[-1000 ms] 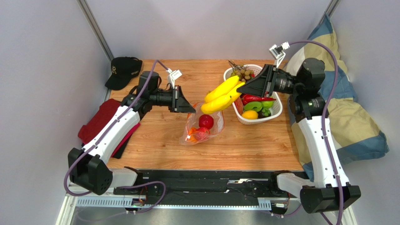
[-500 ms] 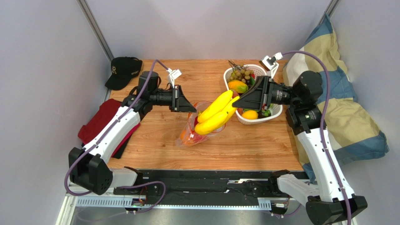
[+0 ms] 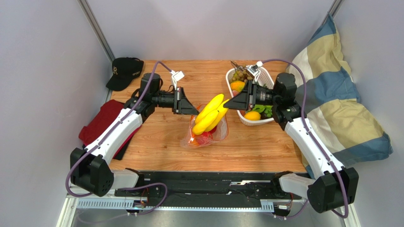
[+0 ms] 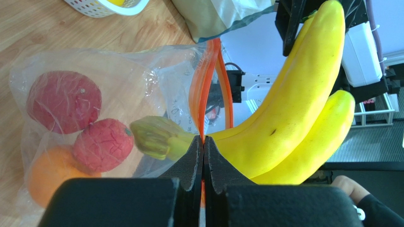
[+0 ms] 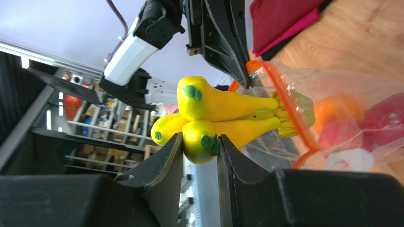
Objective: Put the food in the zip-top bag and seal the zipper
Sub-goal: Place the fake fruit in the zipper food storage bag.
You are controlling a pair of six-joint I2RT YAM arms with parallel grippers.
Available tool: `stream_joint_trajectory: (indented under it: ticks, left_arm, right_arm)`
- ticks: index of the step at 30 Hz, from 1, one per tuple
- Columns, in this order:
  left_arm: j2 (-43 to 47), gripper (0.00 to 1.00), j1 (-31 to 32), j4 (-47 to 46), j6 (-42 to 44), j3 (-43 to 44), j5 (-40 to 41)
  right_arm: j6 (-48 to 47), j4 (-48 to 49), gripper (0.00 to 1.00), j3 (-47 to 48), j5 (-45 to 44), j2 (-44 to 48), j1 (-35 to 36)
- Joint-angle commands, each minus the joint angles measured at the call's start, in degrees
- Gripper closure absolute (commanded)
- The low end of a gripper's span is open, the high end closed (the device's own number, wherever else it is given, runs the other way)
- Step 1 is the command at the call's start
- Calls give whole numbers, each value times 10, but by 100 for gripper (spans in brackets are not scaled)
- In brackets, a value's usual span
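The left tool (image 4: 203,144), pressed shut on the zipper (image 4: 209,80), lifts one lip of the bag (image 4: 114,71) so that the mouth gapes. The bag rests on the worktop (image 3: 156,142) between the arms. The right tool (image 5: 199,142), clamped on the tip end of the bananas (image 5: 223,111), presents the bunch stem-first: the stem is just inside the mouth and the rest is outside. Two red fruits (image 4: 64,101) and an orange (image 4: 45,172) lie in the bag, and more food sits in the basket (image 3: 251,124). The bananas look glossy, rigid and probably light, so they may pivot or slip between the pads. The tip hold leaves the bunch free to enter. The film is limp and crinkly, so only the zipper strip offers a firm purchase.
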State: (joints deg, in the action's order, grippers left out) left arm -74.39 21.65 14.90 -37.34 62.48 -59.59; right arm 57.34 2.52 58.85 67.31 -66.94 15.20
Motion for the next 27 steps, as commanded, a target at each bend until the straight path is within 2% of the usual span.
stream_joint_trajectory:
  ticks: [1, 2, 3, 6, 12, 17, 19, 22, 26, 27]
  left_arm:
    - [1, 100, -3, -29, -10, 4, -31]
    - [1, 100, -3, -29, -10, 4, -33]
    - [1, 100, -3, -29, -11, 3, -35]
    - [-4, 100, -3, -38, -17, 1, -48]
    - [-4, 100, -3, -50, -27, -1, -56]
    - [3, 100, -3, -67, -51, -16, -55]
    - [6, 100, -3, -65, -61, -18, -47]
    - [17, 100, -4, -71, -87, -28, -23]
    - [46, 100, -7, -121, -134, -69, 24]
    - [51, 100, -7, -133, -157, -79, 34]
  right_arm:
    - [-146, -79, 100, 37, -43, 15, 28]
    - [-214, -106, 100, 43, -53, 17, 35]
    - [-237, -138, 100, 47, -73, 16, 51]
    - [-254, -133, 100, 24, -85, 15, 76]
    - [-168, -31, 100, -22, -74, -15, 96]
    - [-4, 133, 100, -72, -94, -24, 96]
    - [46, 154, 100, -80, -107, -20, 96]
    - [51, 133, 100, -77, -148, 0, 101]
    - [-120, -46, 100, -18, -213, 15, 147]
    - [-139, -59, 100, -11, -223, 18, 154]
